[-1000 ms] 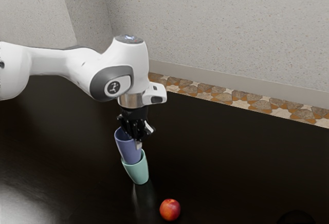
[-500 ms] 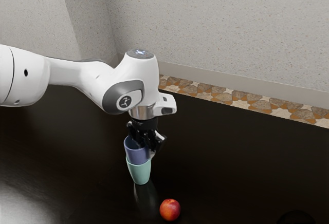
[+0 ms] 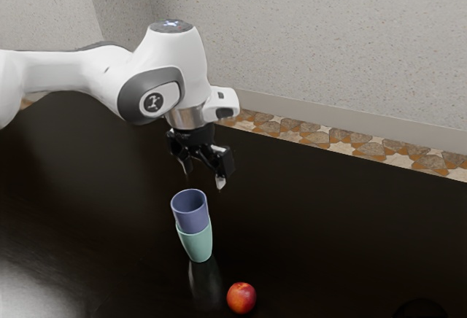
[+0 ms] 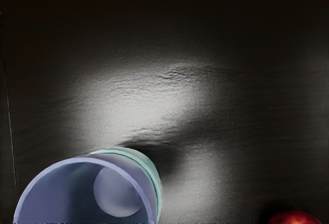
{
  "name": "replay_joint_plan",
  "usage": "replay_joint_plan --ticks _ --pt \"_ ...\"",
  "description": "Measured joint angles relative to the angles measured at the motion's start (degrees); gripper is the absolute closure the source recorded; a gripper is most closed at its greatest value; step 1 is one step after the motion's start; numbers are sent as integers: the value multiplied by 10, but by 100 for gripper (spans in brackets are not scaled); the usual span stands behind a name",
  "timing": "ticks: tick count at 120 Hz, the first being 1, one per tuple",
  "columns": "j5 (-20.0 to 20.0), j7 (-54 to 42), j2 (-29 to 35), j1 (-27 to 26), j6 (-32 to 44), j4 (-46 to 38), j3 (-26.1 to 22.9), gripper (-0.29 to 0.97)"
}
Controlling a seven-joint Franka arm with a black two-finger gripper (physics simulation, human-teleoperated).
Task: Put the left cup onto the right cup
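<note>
A purple-blue cup point(image 3: 190, 211) stands upright, nested in the mouth of a mint-green cup point(image 3: 196, 243) on the dark table point(image 3: 343, 223). My black gripper point(image 3: 206, 170) hangs open above the stack, a little toward the exterior view's right, with nothing between its fingers. From the wrist view, the purple cup point(image 4: 85, 193) shows its open inside, and the green cup's rim point(image 4: 151, 175) peeks out around it.
A red apple point(image 3: 241, 297) lies on the table just in front of the cups, toward the exterior view's right, and also shows as the apple point(image 4: 295, 218) in the wrist view. A patterned floor strip point(image 3: 343, 141) runs behind the table's far edge.
My gripper let go of the purple cup, opened, and rose up and away from the stack. The purple cup stayed nested in the green cup, now upright.
</note>
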State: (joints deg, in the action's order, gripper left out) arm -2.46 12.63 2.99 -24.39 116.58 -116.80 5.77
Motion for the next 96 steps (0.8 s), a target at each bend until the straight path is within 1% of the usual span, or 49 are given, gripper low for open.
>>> replay_joint_plan --ticks 8,19,27,37,46,54,63,68,77,96 --pt "1 -1 -4 -1 -22 30 5 3" --pt "3 -3 -14 5 -59 91 8 2" --pt "6 -9 -30 1 -80 137 19 2" --pt "8 -18 -58 10 -111 198 21 1" --pt "11 -29 -82 38 -135 242 19 1" --pt "15 -44 -103 88 -151 273 10 1" --pt "17 -63 -121 143 -164 302 -25 0" --pt "16 -73 -127 160 -169 313 -43 0" --pt "15 -90 -131 169 -176 320 -55 0" --pt "16 -120 -128 172 -186 322 -59 0"
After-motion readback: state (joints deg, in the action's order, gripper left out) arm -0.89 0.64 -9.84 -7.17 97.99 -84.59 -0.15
